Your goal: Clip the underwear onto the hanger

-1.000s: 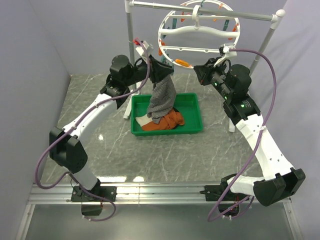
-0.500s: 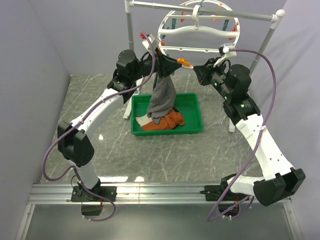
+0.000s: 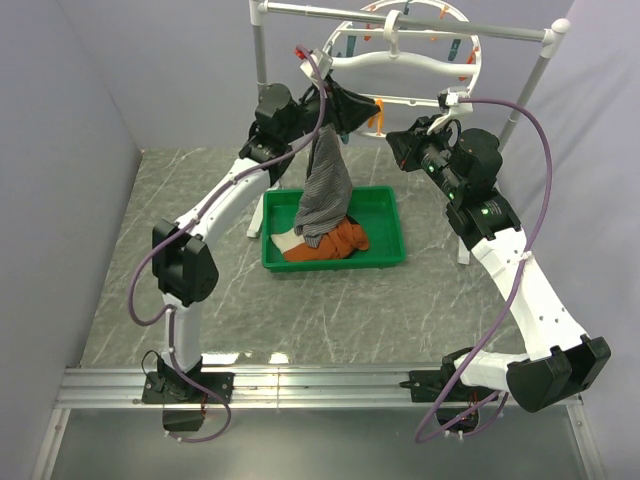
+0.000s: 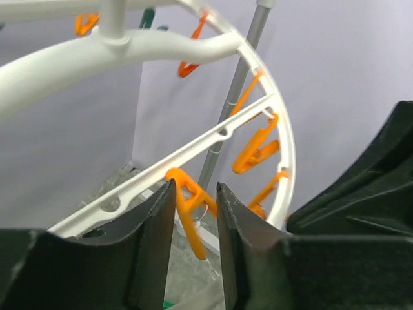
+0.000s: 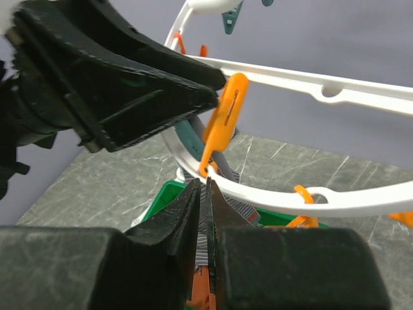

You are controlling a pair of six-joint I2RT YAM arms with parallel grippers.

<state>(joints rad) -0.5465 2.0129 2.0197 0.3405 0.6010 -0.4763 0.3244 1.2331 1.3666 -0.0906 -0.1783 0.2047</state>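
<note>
At upper centre, the left gripper [image 3: 356, 104] is up against the hanger [image 4: 161, 48], jaws a little apart. The underwear [image 3: 325, 195] hangs from under it into the green tray [image 3: 385, 262], though whether it is pinched I cannot tell. If not, it would still hang by a teal clothespin before the orange clothespin [image 5: 222, 123] bites. Further right, the right gripper [image 5: 203, 185] is closed on nothing just below the pin's tip; a nudge could swing the ring. Only the right wrist view shows striped cloth behind that pin; the left wrist view shows none.
</note>
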